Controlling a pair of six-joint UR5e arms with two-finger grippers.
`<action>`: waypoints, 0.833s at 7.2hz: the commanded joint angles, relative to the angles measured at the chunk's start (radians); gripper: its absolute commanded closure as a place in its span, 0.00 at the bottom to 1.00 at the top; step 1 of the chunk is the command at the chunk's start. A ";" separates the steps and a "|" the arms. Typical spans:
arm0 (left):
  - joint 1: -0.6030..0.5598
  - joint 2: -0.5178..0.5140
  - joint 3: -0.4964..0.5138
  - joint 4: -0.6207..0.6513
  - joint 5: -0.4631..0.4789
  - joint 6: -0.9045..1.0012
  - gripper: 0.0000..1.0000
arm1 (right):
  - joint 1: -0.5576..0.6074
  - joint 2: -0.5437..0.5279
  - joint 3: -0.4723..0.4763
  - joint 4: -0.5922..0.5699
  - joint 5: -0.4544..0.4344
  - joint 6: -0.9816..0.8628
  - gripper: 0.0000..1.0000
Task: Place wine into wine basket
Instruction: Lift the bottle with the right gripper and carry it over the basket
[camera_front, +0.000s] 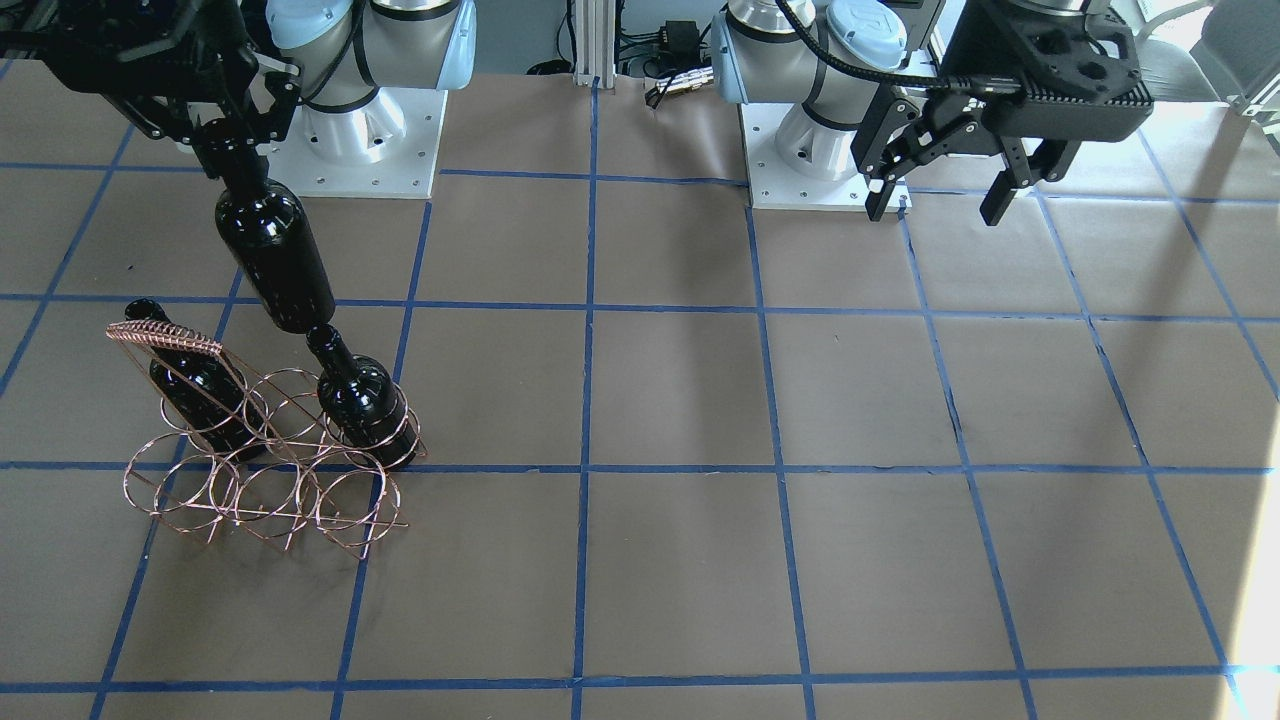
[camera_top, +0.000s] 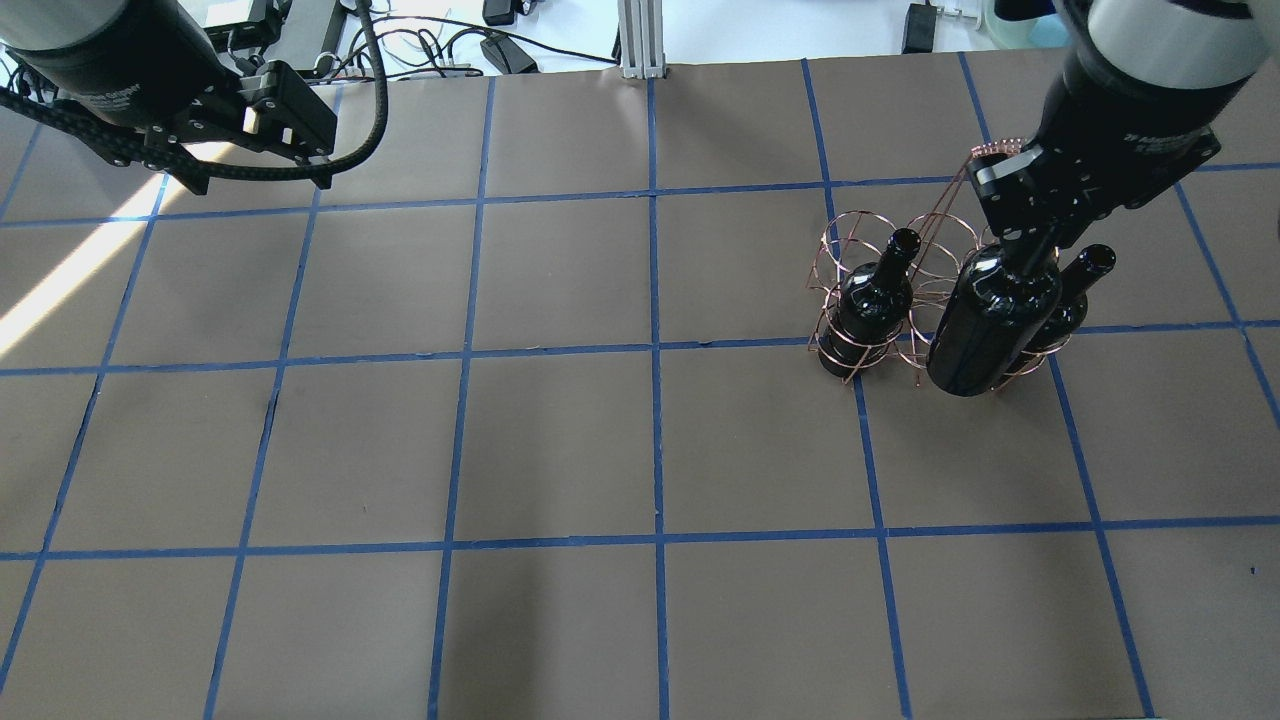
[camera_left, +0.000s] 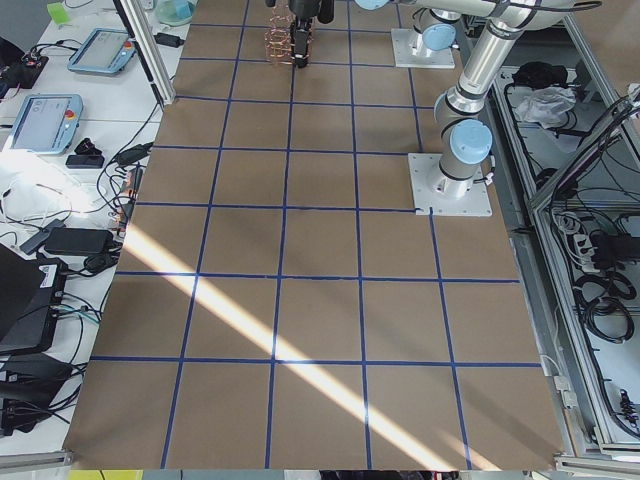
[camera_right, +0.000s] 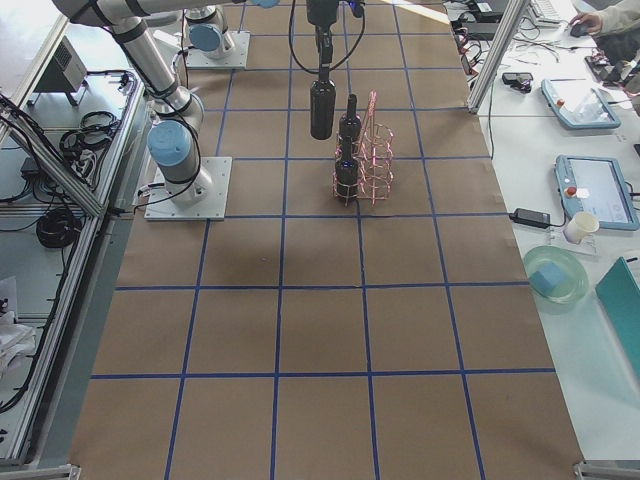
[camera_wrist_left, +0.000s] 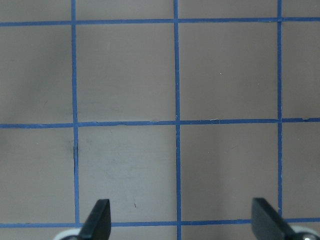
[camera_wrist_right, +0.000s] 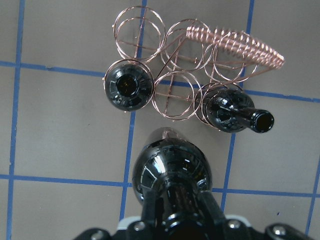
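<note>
Wine (camera_front: 272, 250) hung neck-up, right arm (camera_top: 1140, 90) raised beside wine basket (camera_front: 165, 338)

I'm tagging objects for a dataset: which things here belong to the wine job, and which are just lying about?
Job: held wine bottle, right gripper, wine basket, two racked bottles.
Lying about: left gripper, open and empty; teach pendant, paper cup, teal bowl on the side bench.

Glossy black wine (camera_front: 272, 255), copper wine basket (camera_front: 262, 470)
</note>
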 joint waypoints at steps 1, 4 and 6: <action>-0.001 0.001 0.000 0.000 0.000 0.002 0.00 | -0.032 0.061 -0.011 -0.071 0.019 -0.038 1.00; -0.001 0.001 0.000 0.000 0.000 0.002 0.00 | -0.061 0.113 -0.009 -0.165 0.064 -0.070 1.00; -0.001 0.002 0.000 0.000 -0.002 0.002 0.00 | -0.078 0.133 -0.006 -0.175 0.062 -0.105 1.00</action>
